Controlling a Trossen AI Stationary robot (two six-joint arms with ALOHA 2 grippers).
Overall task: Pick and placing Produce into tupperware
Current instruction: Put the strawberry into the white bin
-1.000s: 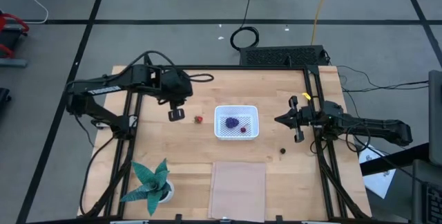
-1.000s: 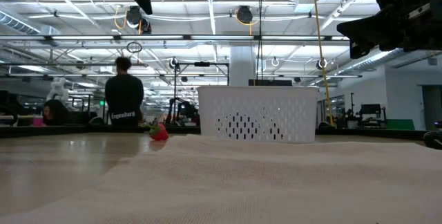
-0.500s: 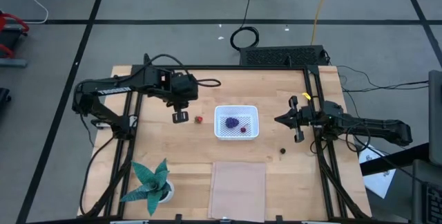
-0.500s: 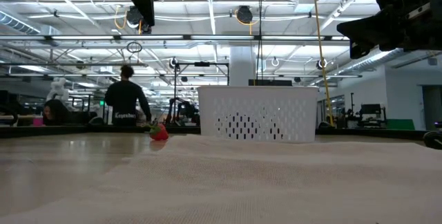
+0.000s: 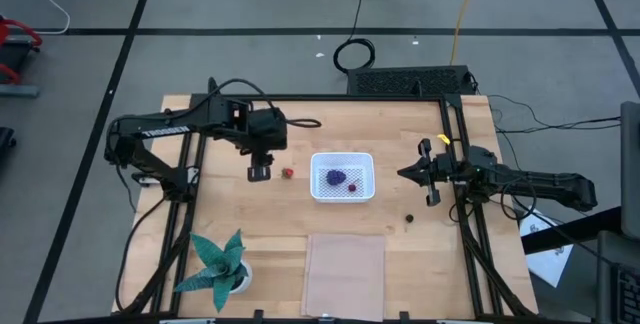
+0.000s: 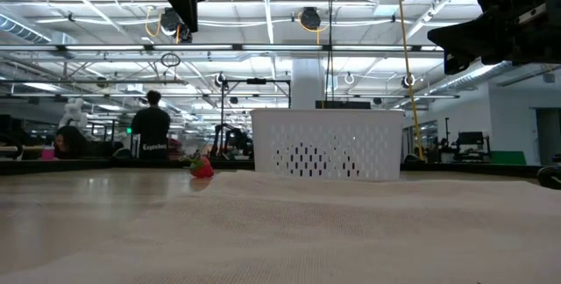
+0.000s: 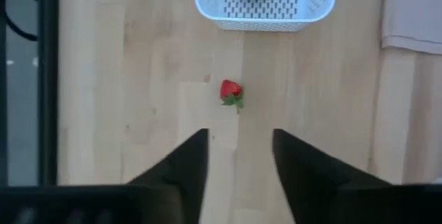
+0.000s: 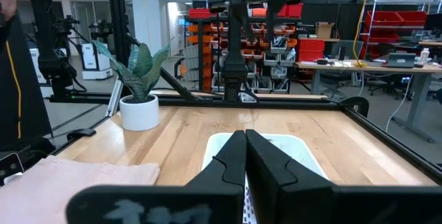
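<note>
Strawberry-like red produce is lying on the bare wooden table, just beside the white tupperware on its left-arm side, and it is being lined up ahead of the left gripper, whose fingers are parted with nothing between them. This piece is judged to be tiny, light and hard, likely to skitter or roll if nudged, so it is best pinched across its plump red body rather than at the green leaf end. A purple lump and a small reddish piece are already sitting inside the container. One dark ball is resting on the table near the right gripper, which is clenched with nothing in it and is being held beside the container on its other side. Nothing is standing between the left gripper and the red piece; the teal plant and the pinkish sheet are well apart, along the near edge.
</note>
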